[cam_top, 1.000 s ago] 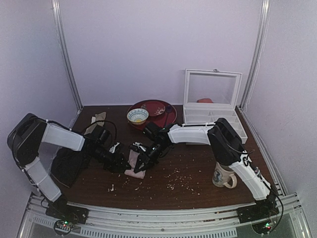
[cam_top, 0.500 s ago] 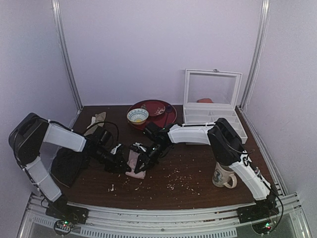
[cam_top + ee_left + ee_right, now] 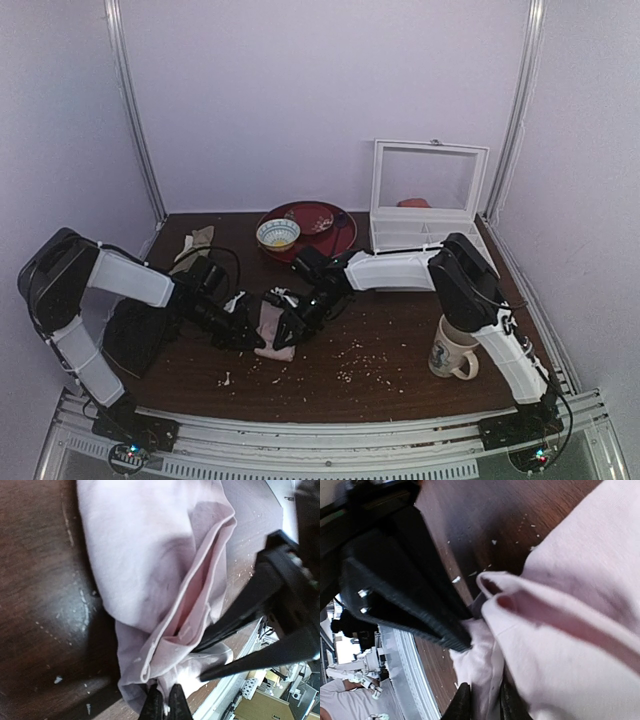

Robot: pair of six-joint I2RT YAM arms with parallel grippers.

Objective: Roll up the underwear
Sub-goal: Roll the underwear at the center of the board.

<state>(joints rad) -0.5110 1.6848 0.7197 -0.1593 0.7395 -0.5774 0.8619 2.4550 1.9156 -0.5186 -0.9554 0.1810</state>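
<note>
My left hand [image 3: 165,707]: clamped on the underwear [image 3: 150,570] edge.
My right hand [image 3: 484,701]: cloth inside it; holding or not, I cannot tell.
Risk: a slack right grip lets the fold spring open.

Dark wood table [image 3: 400,385] with underwear [image 3: 272,332], black cloth [image 3: 135,335], red plate [image 3: 343,238], mug [image 3: 452,352], white box [image 3: 425,232], crumbs [image 3: 360,358].

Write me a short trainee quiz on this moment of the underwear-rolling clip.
1. True or false: the mug stands on the red plate.
2. What is the left gripper pinching? A bowl; B underwear; C mug.
3. Fill in: on the red plate sits a ____.
Key: 1 false, the mug stands on the table; 2 B; 3 bowl.
</note>
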